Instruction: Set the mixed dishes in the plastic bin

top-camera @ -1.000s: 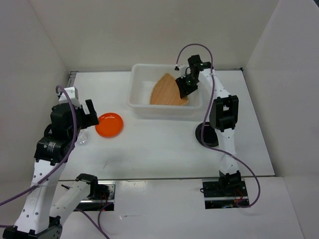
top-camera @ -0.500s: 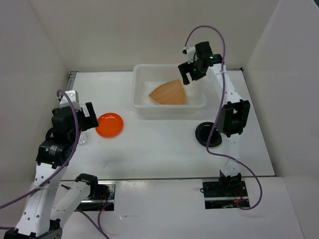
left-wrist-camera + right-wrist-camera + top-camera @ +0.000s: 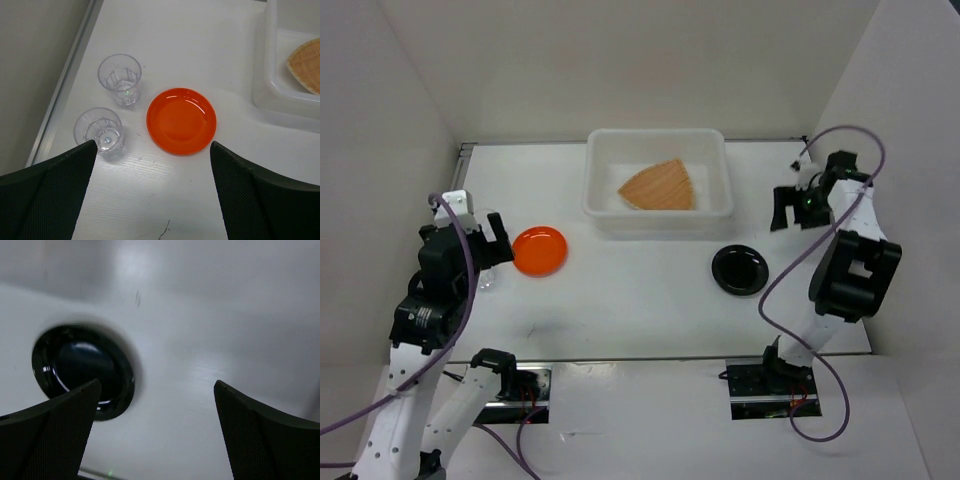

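The tan woven basket tray [image 3: 658,187] lies flat inside the translucent white plastic bin [image 3: 655,134] at the back of the table. Its corner [image 3: 306,65] and the bin's wall [image 3: 265,75] also show in the left wrist view. The orange plate [image 3: 539,250] sits on the table left of the bin, with two upright clear cups [image 3: 119,79] [image 3: 98,130] to its left. The black plate [image 3: 740,269] lies in front of the bin's right end. My left gripper [image 3: 152,150] hangs open and empty just short of the orange plate [image 3: 181,121]. My right gripper [image 3: 790,208] is open and empty, right of the bin, above and beyond the black plate [image 3: 80,365].
White walls close in the table on the left, back and right. A metal strip [image 3: 65,85] runs along the table's left edge beside the cups. The right arm's purple cable [image 3: 790,270] loops near the black plate.
My right gripper opened and let go of the basket tray, which now lies flat in the bin. The right arm swung out to the right. The left arm stayed almost still.
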Robot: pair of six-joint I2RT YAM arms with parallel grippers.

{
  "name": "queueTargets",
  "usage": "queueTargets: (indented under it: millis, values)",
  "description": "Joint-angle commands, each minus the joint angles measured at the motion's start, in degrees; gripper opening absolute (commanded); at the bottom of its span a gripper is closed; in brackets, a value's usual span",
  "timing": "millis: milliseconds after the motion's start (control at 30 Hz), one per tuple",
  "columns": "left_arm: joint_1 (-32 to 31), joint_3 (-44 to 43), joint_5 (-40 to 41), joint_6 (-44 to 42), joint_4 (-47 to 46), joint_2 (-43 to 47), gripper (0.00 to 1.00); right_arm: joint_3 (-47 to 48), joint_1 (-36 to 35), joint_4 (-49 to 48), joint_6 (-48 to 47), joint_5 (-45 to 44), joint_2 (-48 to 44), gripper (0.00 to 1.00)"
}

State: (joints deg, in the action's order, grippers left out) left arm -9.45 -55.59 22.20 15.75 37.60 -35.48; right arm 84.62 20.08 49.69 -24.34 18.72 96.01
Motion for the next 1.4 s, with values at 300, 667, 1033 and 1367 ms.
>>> queueTargets:
  millis: [300, 667, 1033, 1367]
  values:
    - [0.3, -0.3, -2.2, -3.2, -3.1, -3.2, 1.0, -5.8, 5.2, 8.8, -11.1, 16.1, 18.2, 0.98]
    - [0.3, 0.2, -1.2, -1.9, -2.5, -1.2, 1.0, -7.8, 5.2, 7.3, -12.6, 18.5, 27.2, 0.8]
    - [0.3, 0.8, -1.2, -1.3, -2.5, -1.2, 1.0, -9.6, 2.4, 8.8, -15.8, 12.7, 29.4, 0.62]
    - [0.3, 0.8, -1.7, -1.3, -2.5, -1.8, 1.0, -10.8, 1.2, 6.4, -14.6, 9.7, 29.9, 0.05]
